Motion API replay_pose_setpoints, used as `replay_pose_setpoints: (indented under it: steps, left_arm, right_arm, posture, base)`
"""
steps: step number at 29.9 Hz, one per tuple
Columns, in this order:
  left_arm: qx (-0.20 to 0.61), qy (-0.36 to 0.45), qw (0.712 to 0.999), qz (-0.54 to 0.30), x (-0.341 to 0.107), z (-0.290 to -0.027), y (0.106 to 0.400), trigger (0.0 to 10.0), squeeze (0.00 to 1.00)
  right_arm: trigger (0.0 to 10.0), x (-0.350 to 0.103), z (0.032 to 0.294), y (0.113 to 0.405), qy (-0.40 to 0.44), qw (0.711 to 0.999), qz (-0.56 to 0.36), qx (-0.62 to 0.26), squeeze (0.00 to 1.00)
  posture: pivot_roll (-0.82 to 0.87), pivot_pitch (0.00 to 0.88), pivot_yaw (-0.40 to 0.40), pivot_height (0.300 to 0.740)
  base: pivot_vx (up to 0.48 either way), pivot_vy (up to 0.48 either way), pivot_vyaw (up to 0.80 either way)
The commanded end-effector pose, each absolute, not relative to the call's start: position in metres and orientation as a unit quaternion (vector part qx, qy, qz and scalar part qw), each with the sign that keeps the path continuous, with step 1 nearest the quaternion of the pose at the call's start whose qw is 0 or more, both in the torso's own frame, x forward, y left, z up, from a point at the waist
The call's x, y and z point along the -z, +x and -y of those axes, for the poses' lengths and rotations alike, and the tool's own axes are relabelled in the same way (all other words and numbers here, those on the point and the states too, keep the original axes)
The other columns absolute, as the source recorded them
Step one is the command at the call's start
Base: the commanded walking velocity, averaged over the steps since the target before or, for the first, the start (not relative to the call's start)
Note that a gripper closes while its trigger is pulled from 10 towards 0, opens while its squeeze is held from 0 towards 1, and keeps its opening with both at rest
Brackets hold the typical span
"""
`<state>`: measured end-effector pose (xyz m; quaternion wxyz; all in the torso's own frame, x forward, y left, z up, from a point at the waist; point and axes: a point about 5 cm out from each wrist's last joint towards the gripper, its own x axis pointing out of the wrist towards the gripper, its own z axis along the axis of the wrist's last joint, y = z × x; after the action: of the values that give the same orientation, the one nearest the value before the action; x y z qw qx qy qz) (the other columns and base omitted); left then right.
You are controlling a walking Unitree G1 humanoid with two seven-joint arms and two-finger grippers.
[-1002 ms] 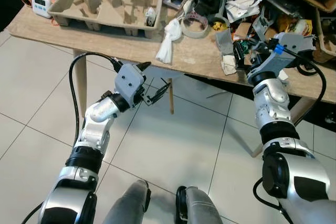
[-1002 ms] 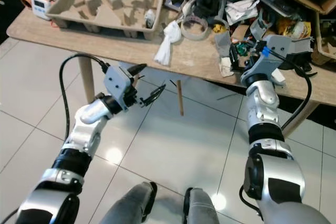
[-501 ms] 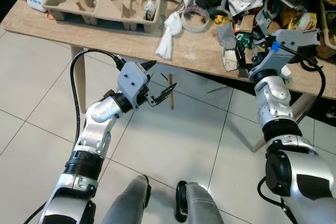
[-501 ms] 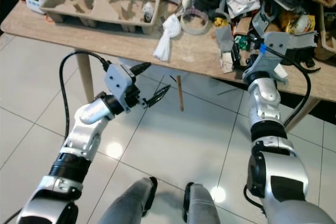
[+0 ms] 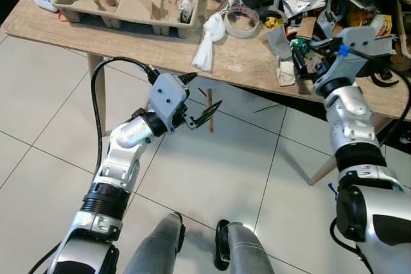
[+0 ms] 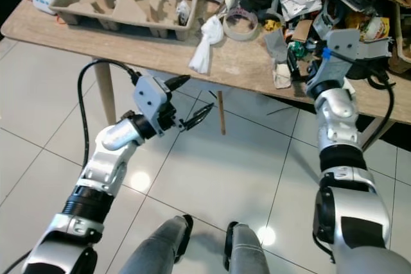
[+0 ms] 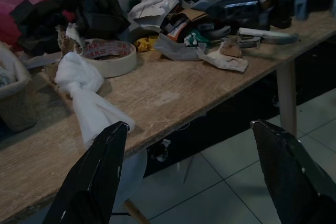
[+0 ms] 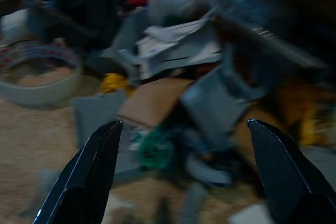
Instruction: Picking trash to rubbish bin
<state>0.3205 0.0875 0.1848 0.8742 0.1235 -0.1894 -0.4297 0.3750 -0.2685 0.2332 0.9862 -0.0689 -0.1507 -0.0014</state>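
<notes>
A light wooden desk (image 5: 128,40) runs across the upper part of the frame, its top grained and pale. Slim wooden legs (image 5: 96,94) stand under it. Below lies a floor (image 5: 38,165) of large glossy white tiles with thin dark grout lines. Light glints off a tile (image 6: 138,181) at lower left.

White knotted cloth (image 5: 210,40) and cream tape roll (image 5: 243,22) on light-brown wood-grain table (image 5: 115,35)
</notes>
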Motion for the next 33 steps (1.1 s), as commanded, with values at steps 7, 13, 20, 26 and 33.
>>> replay_pose_setpoints:
  steps: [7, 13, 20, 26, 33]
  left_arm:
    - [0.441, 0.121, 0.870, 0.181, -0.180, -0.077, 0.321, 10.0, 0.00]
    - [0.442, 0.121, 0.870, 0.185, -0.181, -0.076, 0.322, 10.0, 0.00]
    - [0.441, 0.119, 0.869, 0.190, -0.184, -0.074, 0.323, 10.0, 0.00]
    - [0.438, 0.117, 0.869, 0.197, -0.186, -0.072, 0.325, 10.0, 0.00]
    - [0.421, 0.103, 0.876, 0.213, -0.198, -0.074, 0.326, 10.0, 0.00]
  right_arm:
    - [10.0, -0.235, 0.283, 0.369, -0.042, 0.987, 0.152, 0.008, 0.00]
    - [10.0, -0.226, 0.291, 0.366, -0.113, 0.987, 0.107, 0.036, 0.00]
    - [10.0, -0.220, 0.299, 0.363, -0.150, 0.984, 0.081, 0.056, 0.00]
    - [10.0, -0.216, 0.304, 0.357, -0.169, 0.981, 0.082, 0.057, 0.00]
    - [10.0, -0.219, 0.298, 0.365, -0.170, 0.979, 0.087, 0.072, 0.00]
  posture:
    - [0.16, 0.257, -0.079, 0.740]
    - [0.16, 0.243, -0.083, 0.740]
    - [0.16, 0.242, -0.083, 0.740]
    - [0.16, 0.243, -0.085, 0.740]
    - [0.17, 0.277, -0.094, 0.740]
  base:
    - [0.000, 0.000, 0.00]
    - [0.000, 0.000, 0.00]
    - [0.000, 0.000, 0.00]
    - [0.000, 0.000, 0.00]
    - [0.000, 0.000, 0.00]
